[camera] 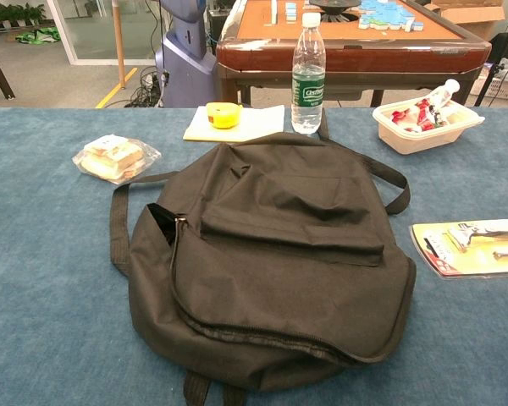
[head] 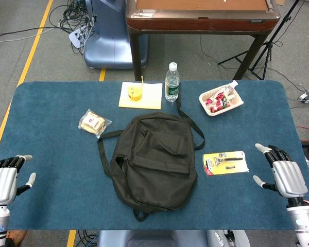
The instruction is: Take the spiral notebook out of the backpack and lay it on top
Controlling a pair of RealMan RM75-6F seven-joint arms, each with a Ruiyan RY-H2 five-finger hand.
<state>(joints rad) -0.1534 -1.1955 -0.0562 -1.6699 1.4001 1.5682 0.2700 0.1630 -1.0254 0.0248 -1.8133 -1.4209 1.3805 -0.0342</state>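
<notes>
A dark olive backpack lies flat in the middle of the blue table, front pocket up. Its main zipper gapes slightly at the left side. The spiral notebook is hidden; I cannot see it in either view. My left hand hovers above the table's near left corner, fingers apart, holding nothing. At the near right hovers my right hand, also with fingers spread and nothing in it. Both hands are well clear of the backpack. Neither hand shows in the chest view.
A water bottle stands behind the backpack beside a yellow tape measure on white paper. A wrapped sandwich lies at the left, a razor pack at the right, a snack tray at the back right.
</notes>
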